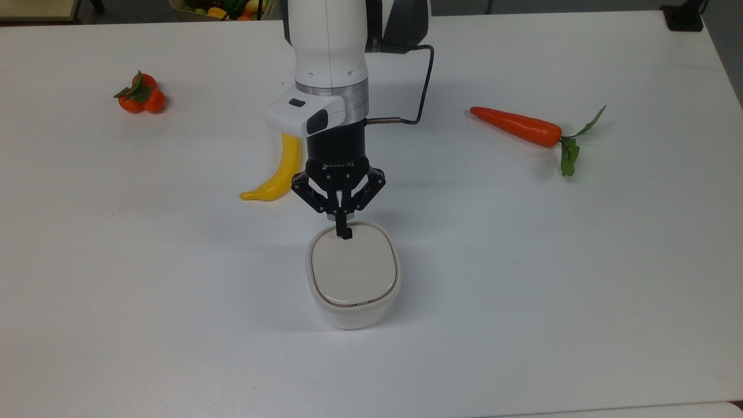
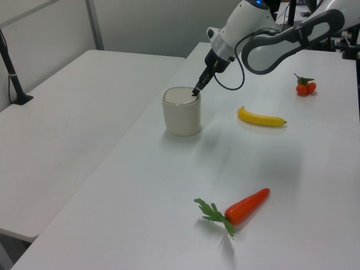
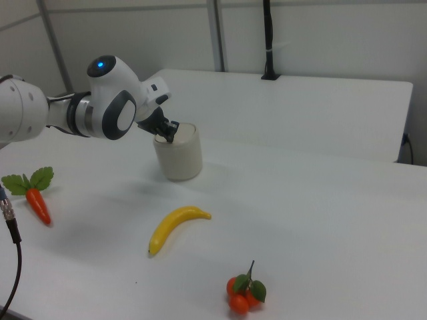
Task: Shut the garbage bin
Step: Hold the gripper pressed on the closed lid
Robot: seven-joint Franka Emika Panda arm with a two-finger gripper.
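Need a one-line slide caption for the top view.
Shut pincer at the back edge of the garbage bin lid, which lies flat; banana behind.

We saw bright, even overhead light w/ soft, faint shadows under the white plastic garbage bin (image 1: pixel 353 278) and orange carrot (image 2: pixel 246 205). Mild glare washed out the white table (image 1: pixel 580 261); focus was fairly sharp throughout.
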